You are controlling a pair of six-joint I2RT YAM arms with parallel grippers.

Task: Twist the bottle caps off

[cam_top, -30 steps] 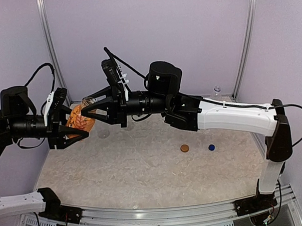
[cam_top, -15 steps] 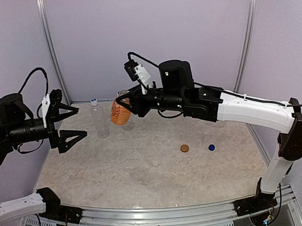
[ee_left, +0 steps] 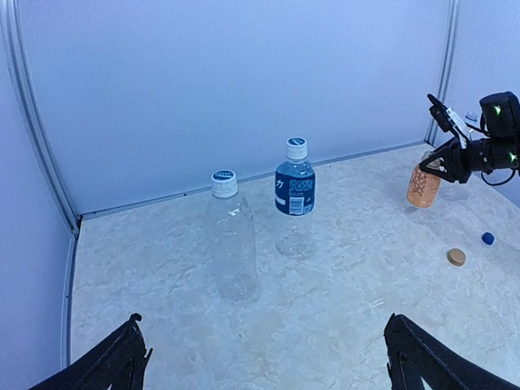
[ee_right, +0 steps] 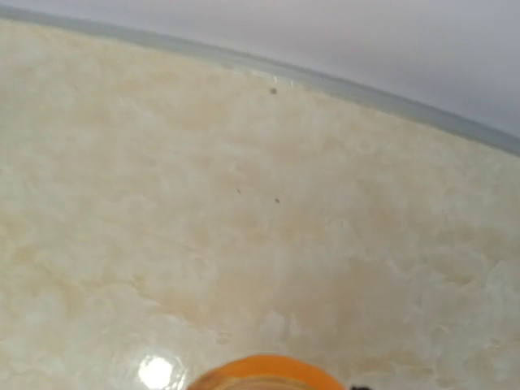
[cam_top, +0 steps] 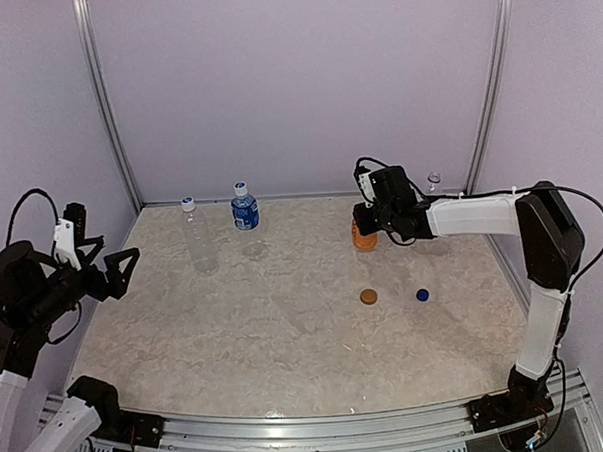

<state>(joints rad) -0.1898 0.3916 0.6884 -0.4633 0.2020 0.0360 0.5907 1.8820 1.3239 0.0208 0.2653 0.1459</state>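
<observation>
The short orange bottle (cam_top: 363,237) is held tilted above the table at the back right with no cap on its mouth (ee_right: 268,375). My right gripper (cam_top: 367,215) is shut on its top, also in the left wrist view (ee_left: 439,163). An orange-brown cap (cam_top: 369,296) and a blue cap (cam_top: 422,295) lie loose on the table. A tall clear bottle (cam_top: 199,245) and a blue-label bottle (cam_top: 245,214) stand at the back left, both capped (ee_left: 223,183) (ee_left: 296,148). My left gripper (cam_top: 111,270) hangs open and empty at the far left (ee_left: 268,366).
A small clear uncapped bottle (cam_top: 435,180) shows in the back right corner, partly behind the right arm. Purple walls with metal posts (cam_top: 109,114) close the table on three sides. The marbled tabletop (cam_top: 286,337) ends at a metal rail in front.
The left gripper let go of the orange bottle, opened wide and drew back left. The right arm carried the bottle from the left across to the back right.
</observation>
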